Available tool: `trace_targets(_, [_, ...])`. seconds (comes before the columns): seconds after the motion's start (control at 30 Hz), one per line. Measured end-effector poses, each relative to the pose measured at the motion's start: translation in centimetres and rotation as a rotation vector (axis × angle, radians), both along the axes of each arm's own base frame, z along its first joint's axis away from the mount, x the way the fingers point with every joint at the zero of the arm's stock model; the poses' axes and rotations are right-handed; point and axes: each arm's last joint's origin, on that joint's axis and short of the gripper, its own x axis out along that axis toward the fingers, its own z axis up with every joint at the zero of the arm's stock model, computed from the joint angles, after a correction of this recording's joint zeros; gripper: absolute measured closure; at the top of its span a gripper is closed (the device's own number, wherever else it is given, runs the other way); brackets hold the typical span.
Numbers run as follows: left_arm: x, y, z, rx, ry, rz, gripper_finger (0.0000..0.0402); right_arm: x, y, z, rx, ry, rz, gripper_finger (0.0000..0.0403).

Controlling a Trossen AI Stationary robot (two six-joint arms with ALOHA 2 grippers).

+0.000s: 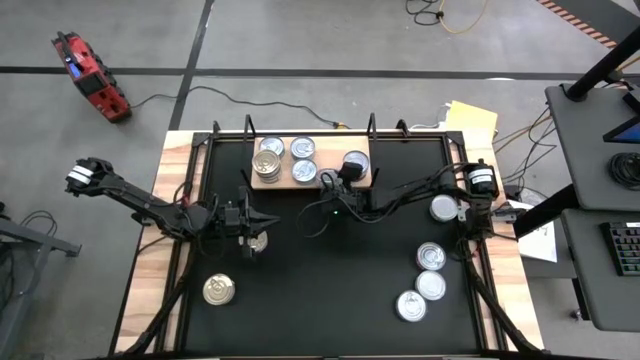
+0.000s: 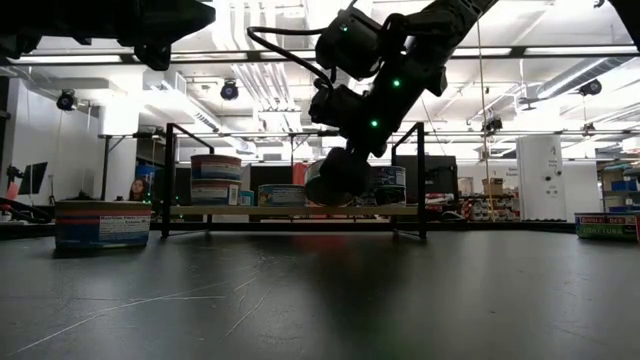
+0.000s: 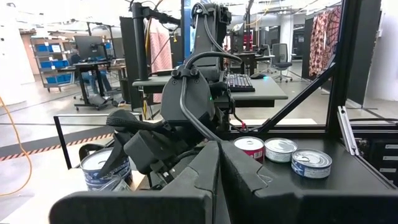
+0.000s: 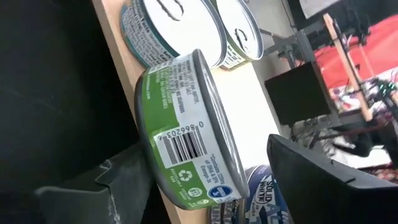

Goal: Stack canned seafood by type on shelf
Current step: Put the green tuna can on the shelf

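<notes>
A black desk is seen from above, with a light-brown wooden shelf along its far edge. Three silver-topped tins and a gold-topped stack are grouped on the shelf's left part. The right claw is positioned at the shelf's front edge beside a green-labelled tin — in the right wrist view its fingers are spread wide on either side of the tin, which rests on the board. The left claw is held over the desk's left middle, fingers pressed together, empty. Below it a gold-topped tin lies alone. Four more tins are scattered on the desk's right side — well apart from the shelf.
</notes>
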Motion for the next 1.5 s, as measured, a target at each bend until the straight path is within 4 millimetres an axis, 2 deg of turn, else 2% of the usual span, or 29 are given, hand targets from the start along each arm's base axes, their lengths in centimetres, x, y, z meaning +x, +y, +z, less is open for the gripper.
trace_targets(0.43, [0.1, 0.0, -0.1, -0.004, 0.007, -0.001, 0.0401, 0.1, 0.1, -0.1, 0.054, -0.030, 0.011, 0.0088])
trace_targets(0.63, [0.3, -0.1, -0.4, -0.003, 0.021, -0.001, 0.0401, 0.0, -0.8, 0.0, 0.060, -0.038, -0.011, 0.0099])
trace_targets(0.87, [0.5, -0.2, -0.6, -0.019, 0.022, -0.002, 0.0401, 0.2, -0.6, -0.2, 0.213, -0.086, 0.050, 0.0110])
trace_targets(1.07, [0.5, -0.2, -0.5, -0.023, 0.013, -0.002, 0.0401, 0.2, -1.0, -0.1, 0.207, -0.071, 0.064, 0.0117])
trace_targets(1.27, [0.5, -0.2, -0.5, -0.027, 0.012, -0.003, 0.0401, 0.1, -0.5, 1.0, 0.223, -0.104, 0.081, 0.0124])
trace_targets(1.5, [0.5, -0.2, -0.5, -0.027, 0.013, -0.003, 0.0401, -0.6, 0.4, 3.9, 0.300, -0.190, 0.142, 0.0137])
